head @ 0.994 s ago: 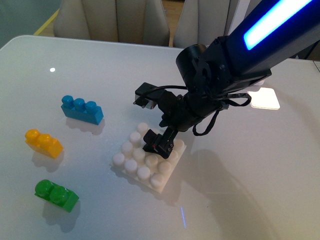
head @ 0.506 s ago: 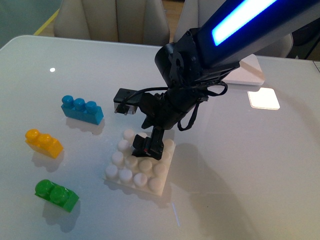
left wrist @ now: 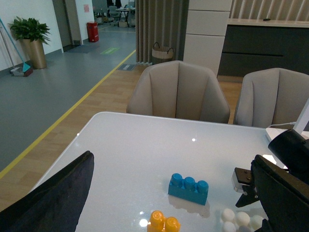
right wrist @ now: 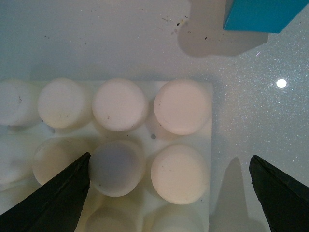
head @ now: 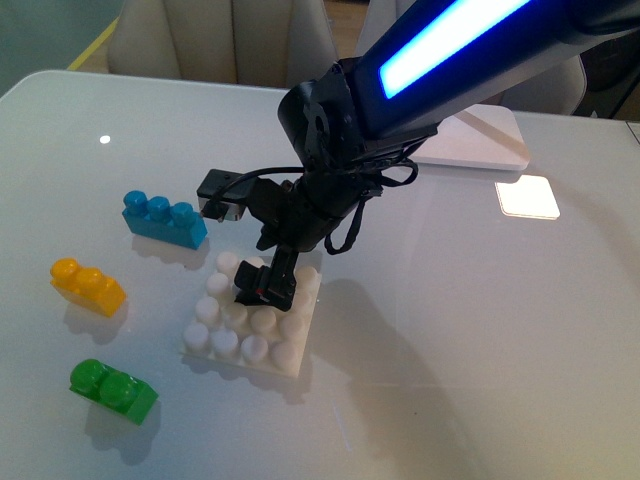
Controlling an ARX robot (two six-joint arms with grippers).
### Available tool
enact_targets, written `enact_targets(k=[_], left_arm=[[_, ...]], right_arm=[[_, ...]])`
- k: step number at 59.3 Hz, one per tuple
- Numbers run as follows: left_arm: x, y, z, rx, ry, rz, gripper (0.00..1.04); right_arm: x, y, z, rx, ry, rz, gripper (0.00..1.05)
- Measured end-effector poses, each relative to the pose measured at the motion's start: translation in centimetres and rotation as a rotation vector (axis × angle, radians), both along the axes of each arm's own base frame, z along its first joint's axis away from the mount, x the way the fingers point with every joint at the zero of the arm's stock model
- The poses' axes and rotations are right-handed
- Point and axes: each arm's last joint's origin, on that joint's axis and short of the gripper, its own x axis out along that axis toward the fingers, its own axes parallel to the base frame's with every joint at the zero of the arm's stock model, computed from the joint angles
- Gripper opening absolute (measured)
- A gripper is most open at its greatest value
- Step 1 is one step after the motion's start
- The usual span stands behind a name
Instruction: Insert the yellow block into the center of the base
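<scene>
Against the front view of one second ago, the base (head: 225,340) is found shifted leftward across the desk (head: 480,330), nearer the bricks, and slightly turned. The right tool (head: 262,288) and its arm are displaced leftward by a like amount and are seen over the base's far studs. The yellow block (head: 88,286) is unmoved: it lies on the desk left of the base, well apart from it, between the blue brick (head: 165,218) and the green brick (head: 113,390), gripped by nothing.

In the right wrist view the right tool (right wrist: 169,159) is shown with fingers (right wrist: 63,203) spread wide, base studs (right wrist: 120,104) between them and nothing clamped. Contact with the studs cannot be confirmed. The blue brick (right wrist: 263,14) is cut off at the frame edge.

In the left wrist view the left tool (left wrist: 172,157) is likewise recorded spread apart and empty above the desk. The yellow block (left wrist: 164,223) is cut by the frame edge. Only a few base studs (left wrist: 234,220) are visible.
</scene>
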Motion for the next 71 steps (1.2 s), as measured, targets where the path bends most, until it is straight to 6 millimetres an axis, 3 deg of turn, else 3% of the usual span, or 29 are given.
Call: enact_targets(k=[20,37,53,64,71], left_arm=[[0.0,0.0,0.0,0.0,0.0,0.0,0.97],[0.0,0.0,0.0,0.0,0.0,0.0,0.97],[0.0,0.0,0.0,0.0,0.0,0.0,0.97],[0.0,0.0,0.0,0.0,0.0,0.0,0.97],[0.0,0.0,0.0,0.0,0.0,0.0,0.97]], right_arm=[[0.4,-0.7,0.3,0.109,-0.004,-0.108,0.96],[1.3,-1.9,3.8,0.165,-0.037,-0.165,0.96],[0.4,-2.1,5.2,0.242,-0.072,-0.181,0.96],[0.1,-3.7,10.0,0.451,-0.223,-0.39,0.96],[-1.5,-5.3,13.2,0.575,-0.314,-0.55,0.96]])
